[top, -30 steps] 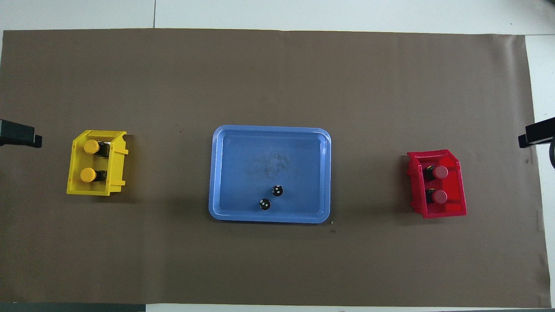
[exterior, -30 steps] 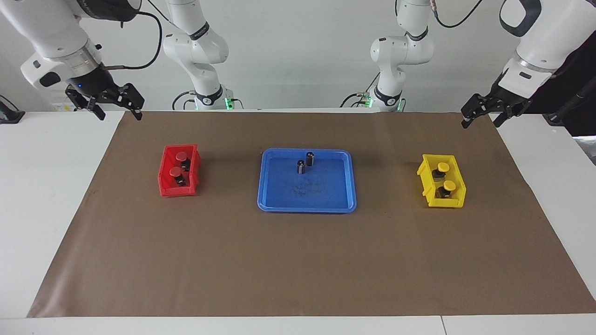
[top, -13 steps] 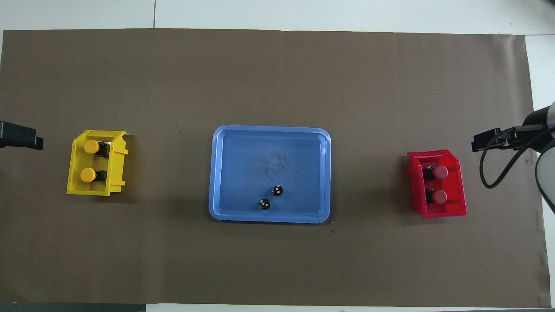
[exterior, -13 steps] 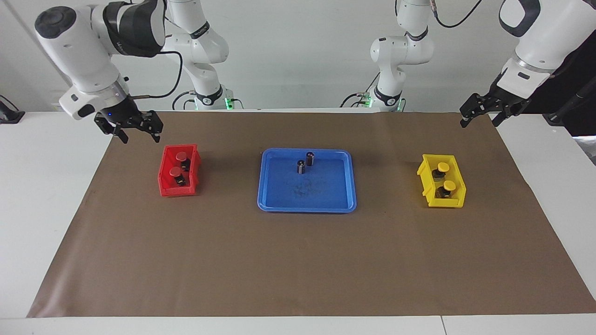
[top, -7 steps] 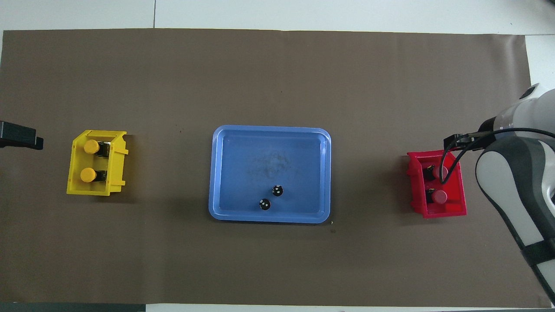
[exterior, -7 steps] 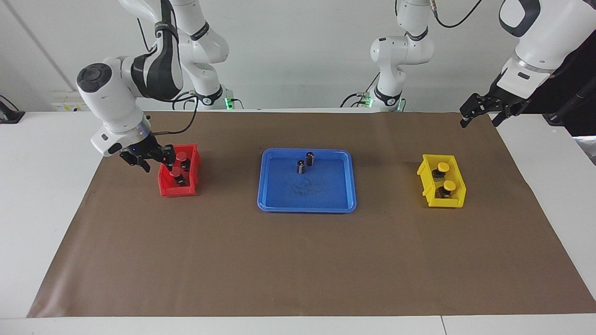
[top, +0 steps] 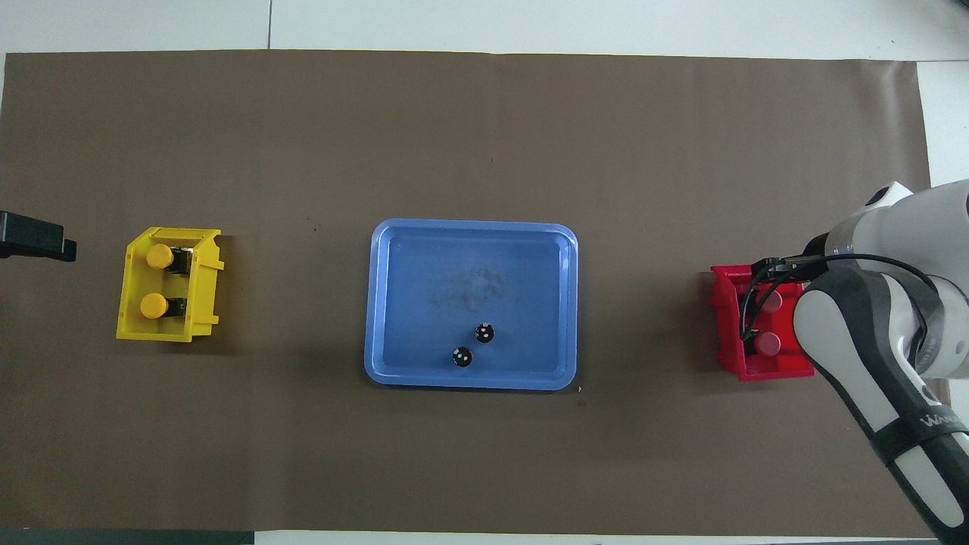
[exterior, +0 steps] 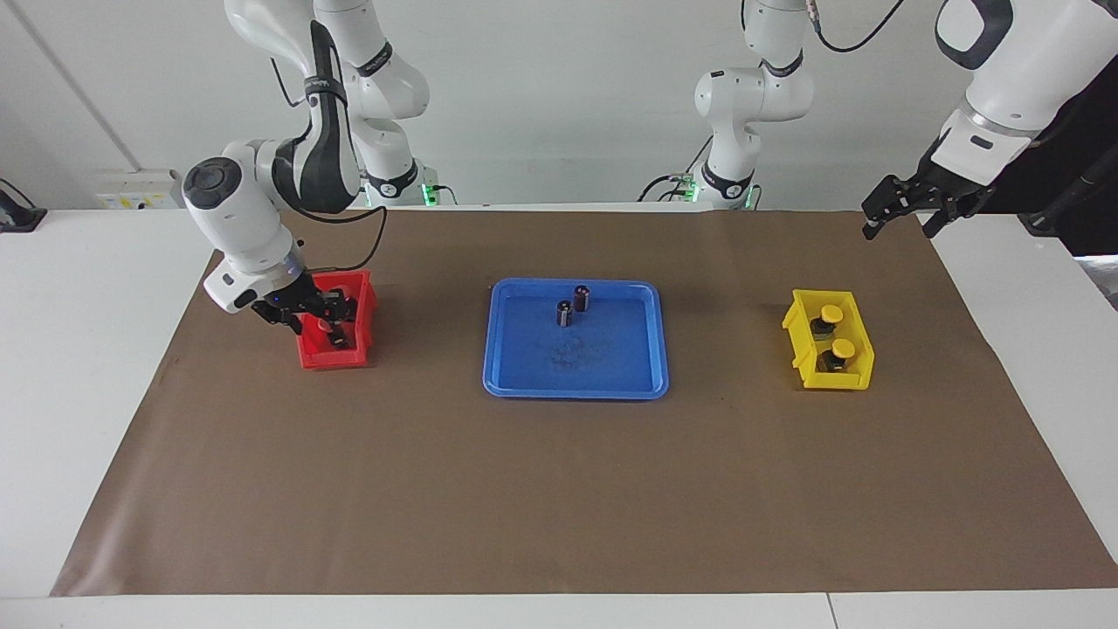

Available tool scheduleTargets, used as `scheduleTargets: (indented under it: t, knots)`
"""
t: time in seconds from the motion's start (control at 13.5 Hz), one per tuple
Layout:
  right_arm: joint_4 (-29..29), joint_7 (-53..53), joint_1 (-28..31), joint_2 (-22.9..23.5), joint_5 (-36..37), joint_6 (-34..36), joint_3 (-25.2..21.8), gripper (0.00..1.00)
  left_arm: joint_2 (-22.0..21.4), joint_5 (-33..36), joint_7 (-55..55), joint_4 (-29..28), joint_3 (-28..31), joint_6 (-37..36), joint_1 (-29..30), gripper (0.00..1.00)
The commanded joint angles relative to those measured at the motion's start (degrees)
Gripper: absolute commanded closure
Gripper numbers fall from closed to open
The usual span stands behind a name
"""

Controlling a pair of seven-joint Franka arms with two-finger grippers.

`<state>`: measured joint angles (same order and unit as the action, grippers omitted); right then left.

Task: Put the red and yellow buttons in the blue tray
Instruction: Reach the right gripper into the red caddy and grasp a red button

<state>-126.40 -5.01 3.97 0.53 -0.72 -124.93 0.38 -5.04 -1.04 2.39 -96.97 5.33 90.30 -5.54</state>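
White desk (exterior: pixel 96 367), covered over most of its top by a brown paper sheet (exterior: pixel 559 489); plain pale wall (exterior: pixel 559 96) at the robots' end. Small green lights (exterior: pixel 428 190) at the arm bases. White lettering (top: pixel 941 421) on a dark band of the right arm, only partly in view and not readable; no other writing to make out.

Right fingers (exterior: pixel 293 321) still above the red bin (exterior: pixel 362 307), coming down toward the two red buttons (top: pixel 769 344). Not clamped on a button yet. In the overhead view the arm covers part of the bin.

Left fingers (exterior: pixel 874 220) spread apart, holding nothing, up over the middle of the mat's side edge at the left arm's end, waiting. Near them, and nearest of all the things, the yellow bin (exterior: pixel 808 376) with both yellow buttons (exterior: pixel 831 313) inside.

Blue tray (exterior: pixel 524 377) between the two sets of fingers, well apart from both. No buttons in it, only two upright dark cylinders (exterior: pixel 565 313) close together by its rim toward the robots.
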Motion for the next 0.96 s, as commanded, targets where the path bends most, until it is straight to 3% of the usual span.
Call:
scheduleTargets:
  t: [0.0,0.3,0.52,0.89]
  knots:
    - [-3.1,-0.1,-1.0,-1.2,-0.7,-2.7,0.2,0.38,-0.2,1.3,0.3,-0.1,0.1,-0.6,-0.2,0.0]
    - [-4.7,-2.1,-1.0,-1.6,-0.7,-3.7,0.2,0.4,-1.2,1.3,0.5,-3.0,0.2,1.9,0.2,0.0]
    - [-5.3,-5.7,-0.2,-1.9,-0.7,-3.8,0.2,0.41,-3.5,1.3,0.5,-8.7,0.4,6.7,0.2,0.0]
    - [-7.3,-8.8,0.8,-2.6,-0.7,-4.4,0.1,0.48,-3.1,1.6,1.9,-10.8,0.4,8.1,0.3,0.0]
